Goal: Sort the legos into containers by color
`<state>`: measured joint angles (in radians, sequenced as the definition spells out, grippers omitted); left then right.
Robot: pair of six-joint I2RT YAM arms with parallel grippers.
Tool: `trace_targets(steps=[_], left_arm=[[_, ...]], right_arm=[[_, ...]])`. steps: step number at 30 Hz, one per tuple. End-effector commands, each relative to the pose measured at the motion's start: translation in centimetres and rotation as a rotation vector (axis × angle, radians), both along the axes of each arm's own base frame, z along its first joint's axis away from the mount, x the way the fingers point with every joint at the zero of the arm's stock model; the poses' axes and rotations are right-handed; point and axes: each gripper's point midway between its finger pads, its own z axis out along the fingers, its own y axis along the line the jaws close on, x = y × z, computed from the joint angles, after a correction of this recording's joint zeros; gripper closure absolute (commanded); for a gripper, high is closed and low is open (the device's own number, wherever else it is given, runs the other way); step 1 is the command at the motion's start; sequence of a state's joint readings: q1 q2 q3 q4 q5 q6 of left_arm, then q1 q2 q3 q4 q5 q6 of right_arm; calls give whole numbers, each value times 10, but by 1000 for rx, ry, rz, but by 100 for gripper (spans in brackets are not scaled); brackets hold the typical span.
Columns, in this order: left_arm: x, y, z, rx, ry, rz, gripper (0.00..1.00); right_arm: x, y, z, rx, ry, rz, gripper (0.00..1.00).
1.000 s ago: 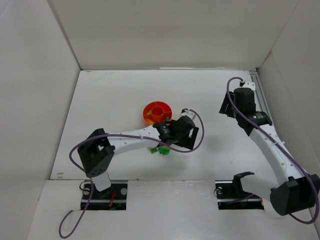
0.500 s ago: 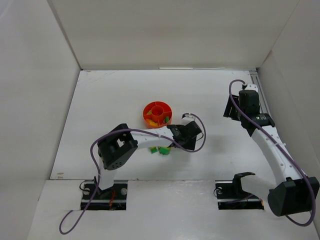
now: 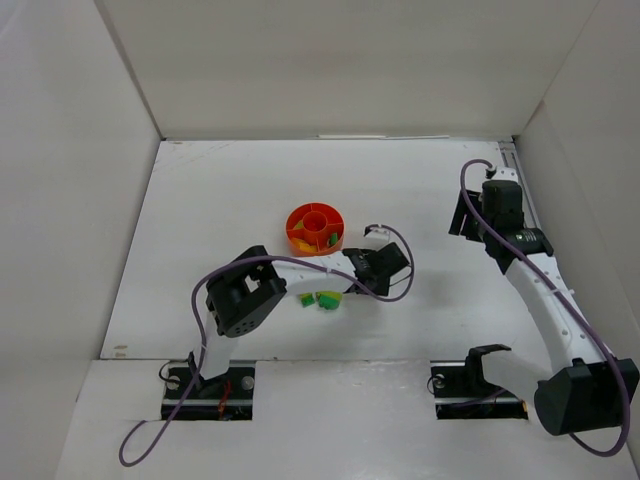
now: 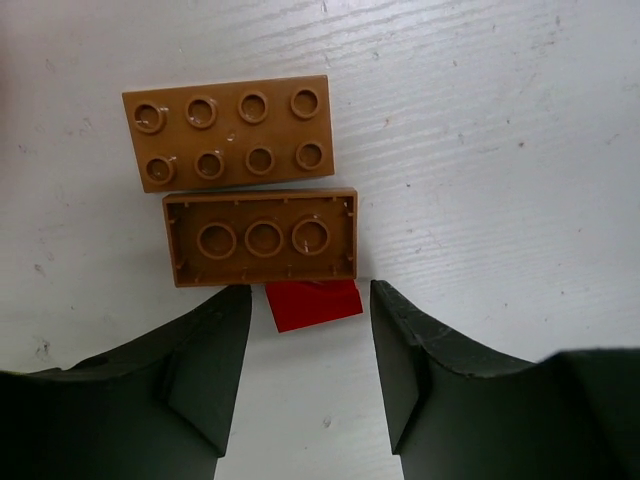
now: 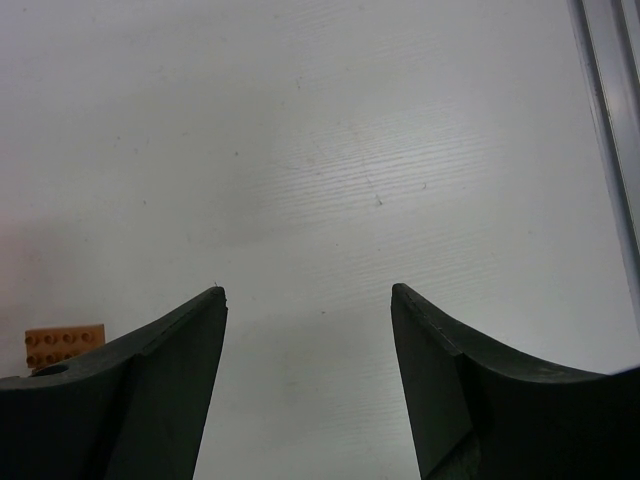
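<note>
The round orange dish (image 3: pixel 315 228) stands mid-table with yellow and green legos in its sections. A yellow lego (image 3: pixel 307 298) and a green lego (image 3: pixel 327 299) lie on the table in front of it. My left gripper (image 3: pixel 372 266) hangs low just right of them. In the left wrist view it (image 4: pixel 308 290) is open, with a small red piece (image 4: pixel 315 304) between its tips. Beyond lie two tan bricks, one upside down (image 4: pixel 262 238) and one studs up (image 4: pixel 228 132). My right gripper (image 5: pixel 308 290) is open and empty over bare table at the right (image 3: pixel 462 212).
White walls close in the table on three sides. A metal rail (image 5: pixel 610 110) runs along the table's right edge. A tan brick (image 5: pixel 65 345) shows at the lower left of the right wrist view.
My left wrist has moved right and down, away from the dish, and its elbow has swung right. The dish now shows whole. The right arm shifted slightly right.
</note>
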<state>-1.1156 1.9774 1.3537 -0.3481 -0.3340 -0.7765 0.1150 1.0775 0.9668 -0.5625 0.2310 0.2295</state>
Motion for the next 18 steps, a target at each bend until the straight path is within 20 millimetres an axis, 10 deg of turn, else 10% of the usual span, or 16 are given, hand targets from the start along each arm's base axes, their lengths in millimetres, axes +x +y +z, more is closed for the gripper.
trace_targets(steps=[1,14,18], left_arm=[[5,-1,7,20,-23,13,53],[-2,-3,9,17,-10,-14,70],[-1,-5,45,-38,-41,-22,72]], right_arm=[[3,-2,7,1,-28,6,28],[1,-4,13,-3,-46,-1,27],[0,-4,9,-11,-36,4,27]])
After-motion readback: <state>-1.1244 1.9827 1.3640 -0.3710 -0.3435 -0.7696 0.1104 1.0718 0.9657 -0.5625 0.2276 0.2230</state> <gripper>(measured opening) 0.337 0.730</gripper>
